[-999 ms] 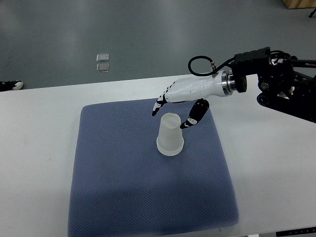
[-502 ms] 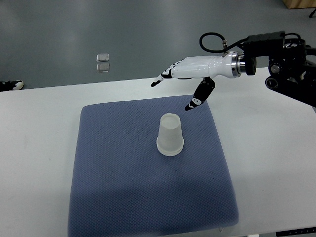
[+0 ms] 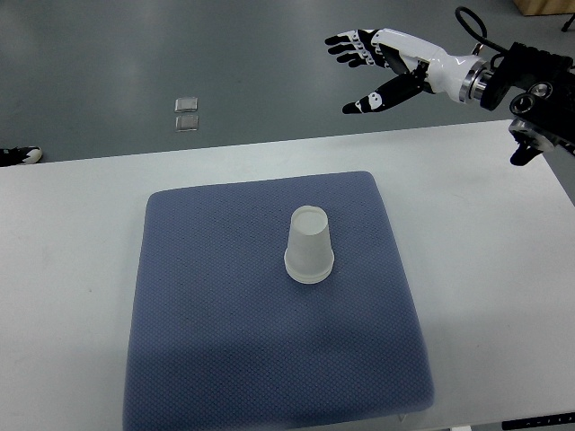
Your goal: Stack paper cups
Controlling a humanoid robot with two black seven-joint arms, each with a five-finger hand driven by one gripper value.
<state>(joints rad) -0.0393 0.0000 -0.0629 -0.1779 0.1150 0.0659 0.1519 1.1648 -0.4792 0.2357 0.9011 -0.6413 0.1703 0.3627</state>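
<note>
A white paper cup stack (image 3: 309,245) stands upside down near the middle of a blue-grey mat (image 3: 225,341) on the white worktop (image 3: 72,233), a little toward the mat's far edge. No brand, label or lettering can be read on the cups, the mat or the arm. How many cups are nested in the stack cannot be made out. The right robot hand (image 3: 382,67) hangs in the air beyond the worktop's far edge, above the grey floor (image 3: 135,54), well apart from the cups; its black-tipped fingers (image 3: 346,45) are spread apart and hold nothing, palm turned sideways. Its arm enters from the right and is cut off by the picture's edge. Two small clear squares (image 3: 187,113) lie on the floor, and a dark object (image 3: 18,155), cut off at the left edge, is too partial to identify.
</note>
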